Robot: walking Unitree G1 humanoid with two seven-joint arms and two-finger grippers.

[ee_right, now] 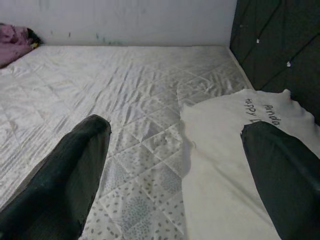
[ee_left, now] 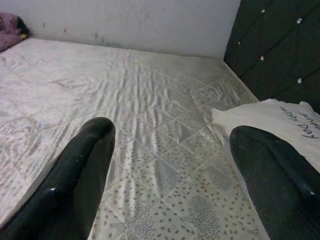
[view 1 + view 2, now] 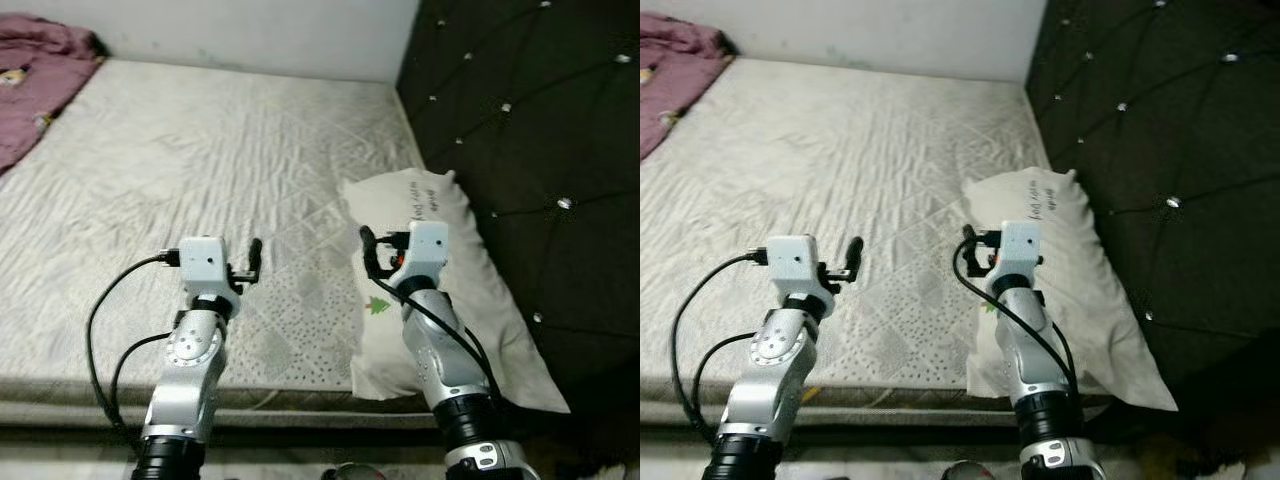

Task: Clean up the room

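Observation:
A white pillow (image 3: 495, 300) with black lettering and a small green tree print lies on the right side of the quilted mattress (image 3: 200, 150), against the black headboard. A crumpled purple blanket (image 3: 35, 75) sits in the bed's far left corner. My left gripper (image 3: 250, 262) is raised over the front part of the mattress, open and holding nothing (image 2: 172, 131). My right gripper (image 3: 373, 255) hovers above the pillow's left edge, also open and holding nothing (image 1: 176, 127). The pillow (image 1: 225, 150) lies under its right finger.
A black tufted headboard (image 3: 540, 120) with shiny studs rises along the right. A white wall (image 3: 250, 30) closes off the far side of the bed. The mattress's front edge (image 3: 80, 395) runs just below my arms.

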